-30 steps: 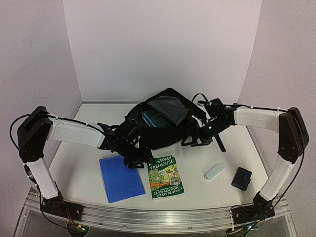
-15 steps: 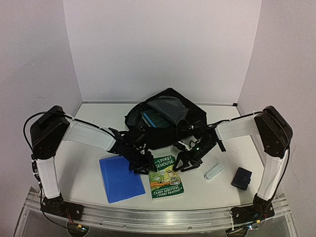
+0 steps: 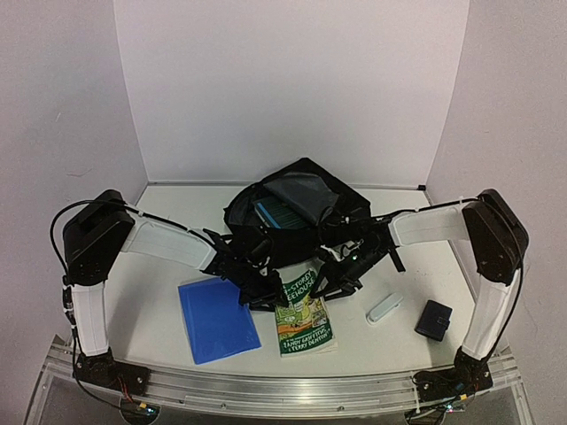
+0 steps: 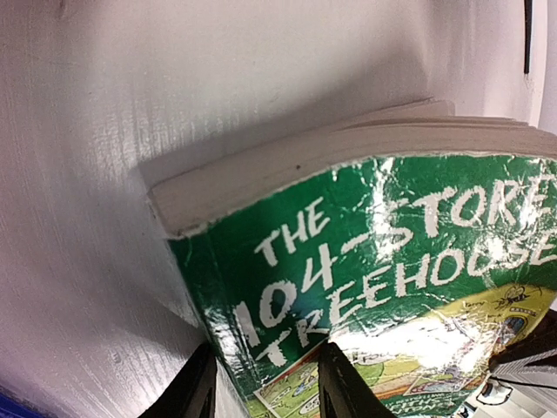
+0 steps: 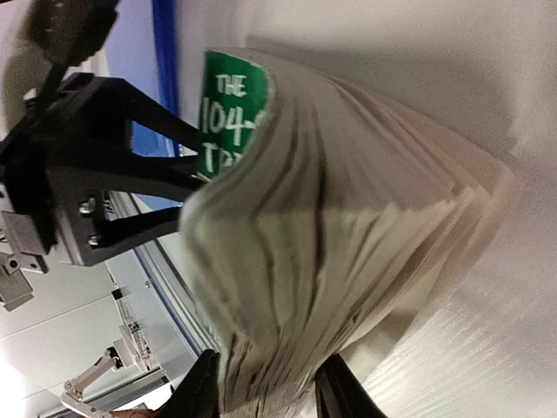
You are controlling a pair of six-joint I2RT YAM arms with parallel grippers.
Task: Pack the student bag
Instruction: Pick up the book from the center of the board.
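On the left side of the desk (image 3: 146, 305) we see 1 blue folder (image 3: 217, 320) lying flat near the front edge. Just to its right, the left tool (image 3: 268, 298) is clenched on the far-left corner of a green paperback (image 3: 306, 317). In the left wrist view, the spine corner under the title "THE 104-STOREY TREEHOUSE" fills the gap between the 2 black fingers (image 4: 202, 396).

Behind the book, at the middle of the desk towards the back wall, the student bag (image 3: 353, 208) lies with its mouth open. A teal-edged notebook (image 3: 279, 212) and a grey lining (image 3: 306, 193) show inside. Both tools sit in front of the bag.

At the paperback's far-right corner, the right tool (image 3: 330, 279) is also grasping the book. In the right wrist view, the page block bows between that tool's 2 fingers (image 5: 207, 390).

Further right, a small white oblong object (image 3: 384, 307) lies on the desk just beside the paperback. We cannot tell what it is. Near it, at the far right, a dark-blue pouch (image 3: 434, 320) rests well apart from the bag.
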